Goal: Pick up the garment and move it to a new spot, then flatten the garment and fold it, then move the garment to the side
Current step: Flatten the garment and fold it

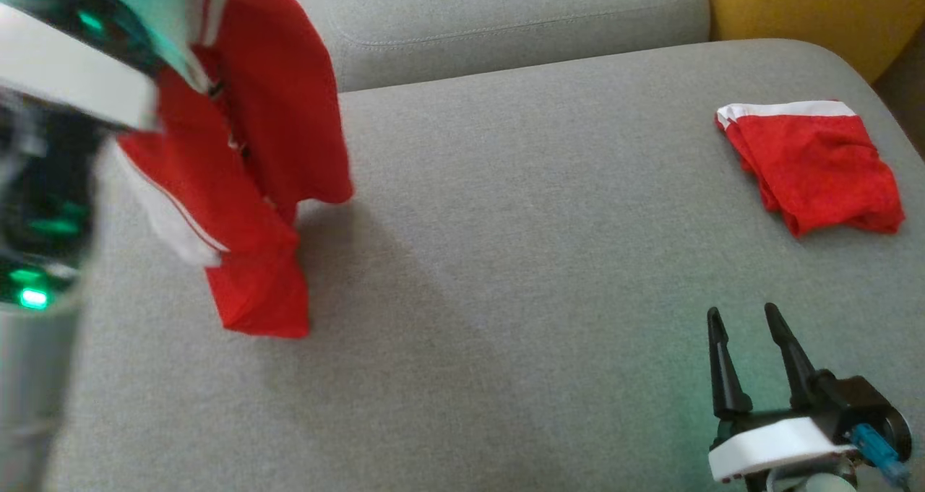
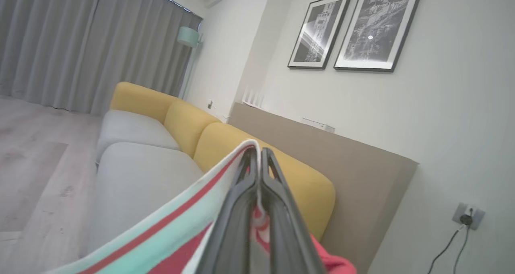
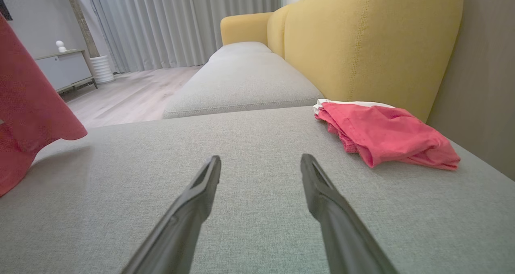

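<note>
Above woven grey cushion [image 1: 506,261], left end effector [image 2: 257,151] clamps limp red garment [image 1: 274,116]; right end effector [image 1: 741,310] spread.

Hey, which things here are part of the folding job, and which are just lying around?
In the job: red garment hanging from the shut left gripper; open right gripper; grey seat.
Just lying about: folded red cloth, yellow backrest, framed pictures.
</note>
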Robot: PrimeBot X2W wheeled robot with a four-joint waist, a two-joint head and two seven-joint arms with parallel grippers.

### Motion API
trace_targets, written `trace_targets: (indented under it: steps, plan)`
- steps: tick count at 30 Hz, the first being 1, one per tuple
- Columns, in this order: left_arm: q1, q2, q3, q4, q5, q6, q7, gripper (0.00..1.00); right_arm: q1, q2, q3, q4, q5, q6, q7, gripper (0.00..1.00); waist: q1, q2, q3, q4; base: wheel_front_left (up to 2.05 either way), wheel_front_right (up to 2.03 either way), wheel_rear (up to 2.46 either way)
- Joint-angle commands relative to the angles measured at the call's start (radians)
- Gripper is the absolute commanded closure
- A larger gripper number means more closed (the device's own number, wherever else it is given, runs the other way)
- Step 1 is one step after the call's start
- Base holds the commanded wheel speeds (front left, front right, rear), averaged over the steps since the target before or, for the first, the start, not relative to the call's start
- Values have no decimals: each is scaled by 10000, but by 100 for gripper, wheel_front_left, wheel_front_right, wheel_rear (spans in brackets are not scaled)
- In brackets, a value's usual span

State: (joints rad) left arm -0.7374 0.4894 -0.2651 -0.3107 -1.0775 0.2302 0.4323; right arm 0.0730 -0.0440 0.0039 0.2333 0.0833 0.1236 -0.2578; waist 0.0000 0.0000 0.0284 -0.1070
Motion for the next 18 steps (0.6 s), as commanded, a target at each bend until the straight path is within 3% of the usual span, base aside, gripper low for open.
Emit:
trace_targets:
  steps: [1, 6, 9, 11, 16, 18]
  plan:
    - [-132, 19, 147, -333, 9, 72, -128, 100, -197, -62, 255, -288, -70, 71, -40, 0, 0, 0, 5, 32, 0, 0, 0]
    - [604, -1863, -1438, 4, 70, 324, -718, 100, -334, -62, 411, -284, -5, 71, -40, 0, 0, 0, 163, 54, 0, 0, 0]
    - [816, -3263, -2579, 785, 247, 346, -1242, 100, -538, -62, 597, -287, 79, 71, -40, 0, 0, 0, 412, -93, 0, 0, 0]
    - [741, -3883, -3295, 1586, 527, 242, -1608, 100, -726, -62, 757, -291, 187, 71, -40, 0, 0, 0, 634, -309, 0, 0, 0]
    - [362, -4369, -4653, 3750, 704, 52, -2821, 100, -1152, -62, 1099, -269, 480, 71, -40, 0, 0, 0, 1099, -1035, 0, 0, 0]
    - [150, -4383, -4986, 4141, -23, 125, -3628, 100, -1229, -62, 1131, -228, 570, 71, -40, 0, 0, 0, 1211, -1281, 0, 0, 0]
